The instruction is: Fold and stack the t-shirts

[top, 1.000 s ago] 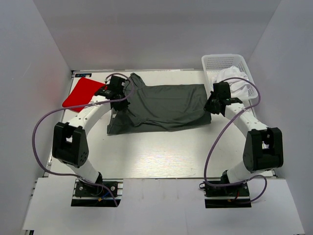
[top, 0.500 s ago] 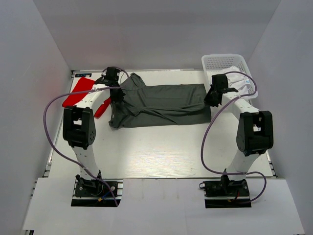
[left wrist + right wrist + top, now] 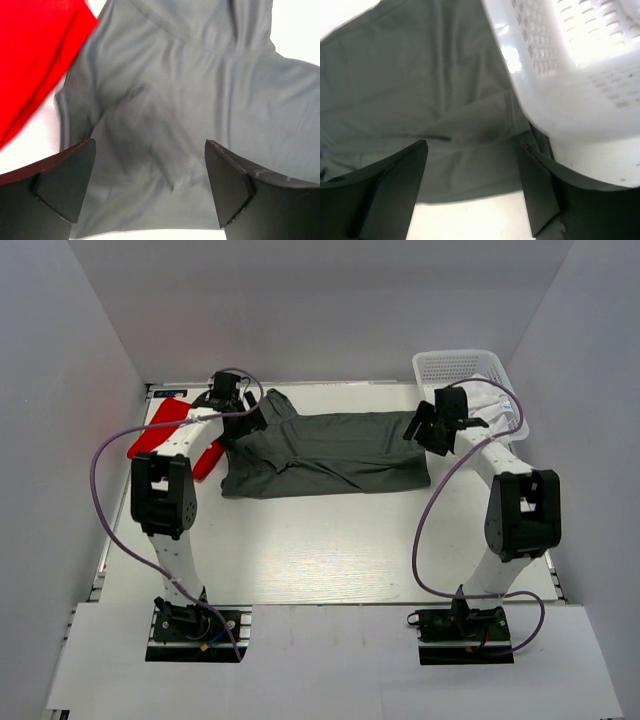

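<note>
Both jaws had just sprung wide, holding nothing: the left gripper [image 3: 150, 185] over the dark grey t-shirt's [image 3: 330, 450] collar end, the right gripper [image 3: 472, 182] over its hem end. Released, it lay flat, this fold apparently laid. The red t-shirt [image 3: 165, 430] sat just beside its collar end and the basket [image 3: 455, 365] by its hem.

No legible text or markings
</note>
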Robot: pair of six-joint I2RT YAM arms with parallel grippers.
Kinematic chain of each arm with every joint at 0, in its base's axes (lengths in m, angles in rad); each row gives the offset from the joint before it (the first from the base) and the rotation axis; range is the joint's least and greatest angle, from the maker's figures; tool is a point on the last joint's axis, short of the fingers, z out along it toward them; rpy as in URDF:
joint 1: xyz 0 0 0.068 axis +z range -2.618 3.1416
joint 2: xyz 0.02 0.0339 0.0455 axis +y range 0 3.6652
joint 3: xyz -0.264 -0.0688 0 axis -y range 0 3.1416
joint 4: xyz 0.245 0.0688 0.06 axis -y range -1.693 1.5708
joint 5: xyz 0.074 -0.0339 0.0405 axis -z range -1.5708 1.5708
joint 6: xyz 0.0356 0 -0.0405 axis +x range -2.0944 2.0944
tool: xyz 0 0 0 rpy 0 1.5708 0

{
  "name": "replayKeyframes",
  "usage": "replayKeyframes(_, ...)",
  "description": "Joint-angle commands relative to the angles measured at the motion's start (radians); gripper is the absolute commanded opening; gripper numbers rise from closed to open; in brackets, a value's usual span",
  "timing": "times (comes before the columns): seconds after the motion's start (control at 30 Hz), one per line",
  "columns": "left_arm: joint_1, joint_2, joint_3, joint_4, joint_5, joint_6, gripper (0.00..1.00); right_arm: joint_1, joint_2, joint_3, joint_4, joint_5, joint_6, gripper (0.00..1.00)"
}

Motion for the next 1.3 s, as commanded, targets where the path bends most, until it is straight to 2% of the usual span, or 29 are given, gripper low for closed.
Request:
replayKeyframes(0.0, 0.002, -0.172, -0.11, 0.021, 0.021, 0.003, 1.0, 0.017, -0.112, -0.059, 0.061, -0.058, -0.032, 0.79)
replayKeyframes(0.07, -0.008, -0.251, -0.224, 0.032, 0.032, -0.018, 1.0, 0.03, -0.144, -0.093, 0.085, -0.071, -0.05, 0.9)
replayKeyframes(0.2, -0.019, -0.333, -0.411, 0.152, 0.102, -0.018, 1.0, 0.08, -0.195, -0.159, 0.093, -0.108, -0.066, 0.9)
replayKeyframes(0.43, -0.019, -0.29, -0.468, 0.259, 0.188, 0.0, 1.0, 0.137, -0.174, -0.223, 0.114, -0.087, -0.058, 0.9)
replayKeyframes(0.53, 0.002, -0.213, -0.443, 0.23, 0.198, 0.0, 1.0, 0.134, -0.114, -0.219, 0.124, -0.085, -0.041, 0.9)
replayKeyframes(0.63, 0.002, -0.158, -0.414, 0.168, 0.104, 0.0, 1.0, 0.131, -0.025, -0.167, 0.122, -0.085, -0.044, 0.9)
replayKeyframes(0.83, 0.002, -0.161, -0.495, 0.14, 0.073, -0.009, 1.0, 0.123, 0.078, -0.174, 0.062, -0.01, -0.027, 0.9)
replayKeyframes(0.93, 0.002, -0.199, -0.552, 0.128, 0.073, -0.02, 1.0, 0.123, 0.056, -0.248, 0.059, -0.002, -0.021, 0.9)
replayKeyframes(1.07, 0.002, -0.285, -0.685, 0.085, 0.029, -0.078, 1.0, 0.131, -0.069, -0.372, 0.062, -0.012, -0.007, 0.9)
replayKeyframes(1.17, -0.021, -0.426, -0.797, 0.035, -0.008, -0.124, 1.0, 0.154, -0.14, -0.49, 0.059, -0.03, -0.011, 0.9)
replayKeyframes(1.2, -0.021, -0.524, -0.825, 0.021, -0.023, -0.17, 1.0, 0.157, -0.216, -0.528, 0.053, -0.033, -0.015, 0.9)
replayKeyframes(1.27, -0.021, -0.619, -0.897, 0.012, 0.02, -0.199, 1.0, 0.183, -0.293, -0.567, 0.032, -0.036, -0.026, 0.9)
